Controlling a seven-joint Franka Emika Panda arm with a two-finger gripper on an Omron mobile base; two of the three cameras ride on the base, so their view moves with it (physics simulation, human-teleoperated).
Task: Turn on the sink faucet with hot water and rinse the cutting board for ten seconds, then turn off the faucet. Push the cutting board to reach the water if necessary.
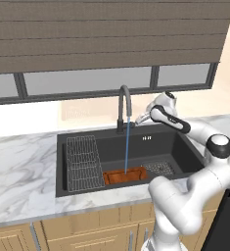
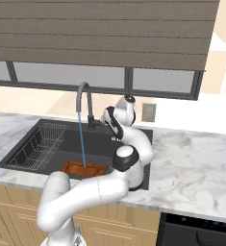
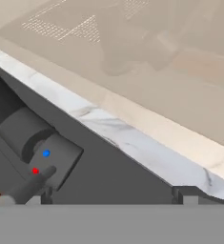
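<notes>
1. Running water (image 1: 126, 147) falls from the faucet (image 1: 124, 105) onto the board (image 1: 125, 175), lying in the sink (image 1: 185, 147).
2. Gripper (image 1: 142, 117) hovers beside the lever (image 3: 25, 188), jaws apart, holding nothing.
3. Risk, I reckon: a clumsy nudge swings the lever cold, or shuts flow early.

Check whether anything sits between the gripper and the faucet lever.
Nothing visible does. The open gripper hangs just right of the sink faucet base, and in the hand view the lever lies right by one of the fingers, with bare sink wall between.
</notes>
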